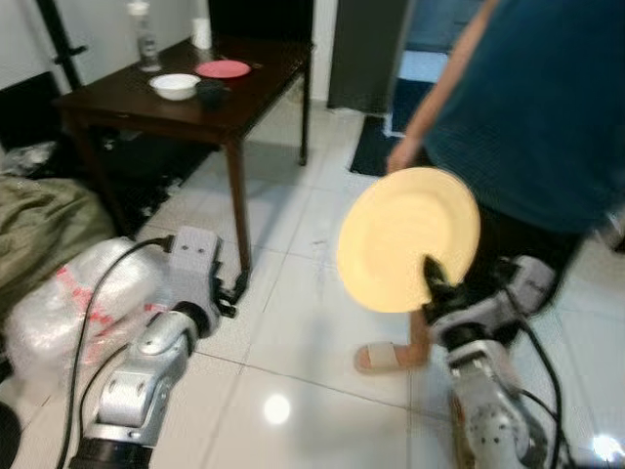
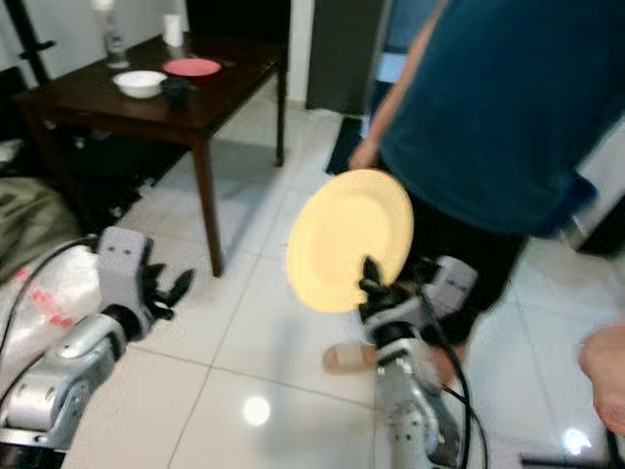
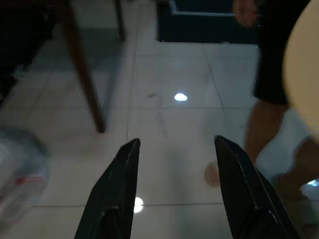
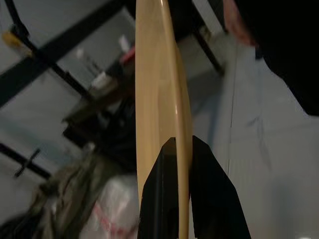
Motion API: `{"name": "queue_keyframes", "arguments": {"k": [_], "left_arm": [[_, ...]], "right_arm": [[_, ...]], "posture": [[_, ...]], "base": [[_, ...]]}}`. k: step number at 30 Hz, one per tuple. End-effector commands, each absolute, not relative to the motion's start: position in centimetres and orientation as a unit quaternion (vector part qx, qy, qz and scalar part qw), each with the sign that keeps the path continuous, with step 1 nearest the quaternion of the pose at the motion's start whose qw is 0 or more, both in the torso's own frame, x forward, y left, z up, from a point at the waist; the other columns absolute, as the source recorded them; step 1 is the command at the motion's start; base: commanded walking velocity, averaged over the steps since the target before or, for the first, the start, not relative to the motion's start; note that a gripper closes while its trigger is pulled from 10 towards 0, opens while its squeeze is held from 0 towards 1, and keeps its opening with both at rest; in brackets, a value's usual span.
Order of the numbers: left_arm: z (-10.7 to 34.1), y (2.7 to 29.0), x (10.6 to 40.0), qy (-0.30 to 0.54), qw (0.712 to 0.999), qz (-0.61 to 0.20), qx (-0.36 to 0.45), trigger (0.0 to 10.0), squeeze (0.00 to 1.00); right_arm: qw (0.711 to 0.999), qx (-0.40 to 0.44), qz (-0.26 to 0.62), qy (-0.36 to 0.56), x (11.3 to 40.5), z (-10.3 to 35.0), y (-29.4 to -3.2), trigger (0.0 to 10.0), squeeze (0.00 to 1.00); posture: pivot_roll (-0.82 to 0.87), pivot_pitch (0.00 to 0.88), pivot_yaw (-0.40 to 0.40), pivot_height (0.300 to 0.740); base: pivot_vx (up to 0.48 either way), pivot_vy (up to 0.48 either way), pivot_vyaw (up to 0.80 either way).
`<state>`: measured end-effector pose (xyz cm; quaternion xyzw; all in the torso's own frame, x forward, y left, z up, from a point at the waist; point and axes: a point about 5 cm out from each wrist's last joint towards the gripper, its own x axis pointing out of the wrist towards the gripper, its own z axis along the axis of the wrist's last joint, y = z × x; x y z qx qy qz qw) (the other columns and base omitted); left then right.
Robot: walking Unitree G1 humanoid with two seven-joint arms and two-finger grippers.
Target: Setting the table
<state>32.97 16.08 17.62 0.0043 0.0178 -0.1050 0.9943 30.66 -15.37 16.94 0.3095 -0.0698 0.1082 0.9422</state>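
The right gripper (image 1: pixel 433 283) pinches the yellow plate (image 1: pixel 408 237) by its lower rim, holding it upright in mid-air, well away from the table (image 1: pixel 234 107). It looks stiff, light, slippery, so the rim suits. The left gripper (image 3: pixel 174 184) hangs open, its 2 fingers empty.

Open white tile floor (image 1: pixel 293 322) ahead at 12 o'clock, dark wooden table (image 1: pixel 244 98) at 11, person (image 1: pixel 527 117) close at 1, plastic-wrapped bundle (image 1: pixel 68 303) at 9

Right gripper (image 1: pixel 433 277) fingers clamp yellow plate (image 1: pixel 405 237) upright; person (image 1: pixel 532 107) behind.
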Motion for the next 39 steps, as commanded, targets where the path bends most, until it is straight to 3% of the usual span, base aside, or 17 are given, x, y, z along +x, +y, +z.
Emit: {"name": "queue_keyframes", "arguments": {"k": [1,3,4,6,16,25,29,39], "left_arm": [[16.6,17.2,32.7,0.028,0.996,-0.084,0.013,10.0,0.0],[16.2,17.8,32.7,0.031,0.997,-0.073,0.018,10.0,0.0],[15.6,19.0,32.4,0.039,0.997,-0.057,0.024,10.0,0.0],[15.4,19.7,32.0,0.045,0.997,-0.052,0.021,10.0,0.0],[15.1,20.7,30.2,0.039,0.998,-0.046,-0.005,10.0,0.0],[14.0,19.8,30.4,0.041,0.998,-0.033,-0.017,10.0,0.0],[13.6,17.8,30.6,0.015,0.998,-0.059,0.009,10.0,0.0],[13.1,16.0,30.2,-0.008,0.996,-0.079,0.047,10.0,0.0]], "right_arm": [[0.933,0.318,0.153,-0.07,30.3,17.4,-14.5,10.0,0.0],[0.927,0.328,0.175,-0.055,30.0,17.0,-14.0,10.0,0.0],[0.906,0.355,0.227,-0.019,29.4,15.9,-12.7,10.0,0.0],[0.892,0.372,0.256,0.001,29.0,15.2,-12.0,10.0,0.0],[0.851,0.424,0.308,0.036,28.1,13.9,-11.4,10.0,0.0],[0.864,0.413,0.284,0.046,27.0,12.9,-13.2,10.0,0.0],[0.878,0.4,0.26,0.039,26.2,12.6,-15.6,10.0,0.0],[0.871,0.411,0.266,0.038,26.3,12.3,-16.0,10.0,0.0]], "posture": [[0.06,0.079,0.04,0.74],[0.07,0.078,0.03,0.74],[0.07,0.081,0.023,0.74],[0.08,0.082,0.017,0.74],[0.1,0.105,-0.013,0.74],[0.05,0.089,-0.011,0.74],[-0.01,0.057,-0.006,0.74],[0.0,0.037,-0.005,0.74]], "base": [[0.0,0.0,-0.77],[0.0,0.0,-0.77],[0.0,0.0,-0.77],[0.0,0.0,-0.77],[0.0,0.0,-0.77],[0.0,0.0,0.0],[0.0,0.0,0.0],[0.376,0.0,0.0]]}}
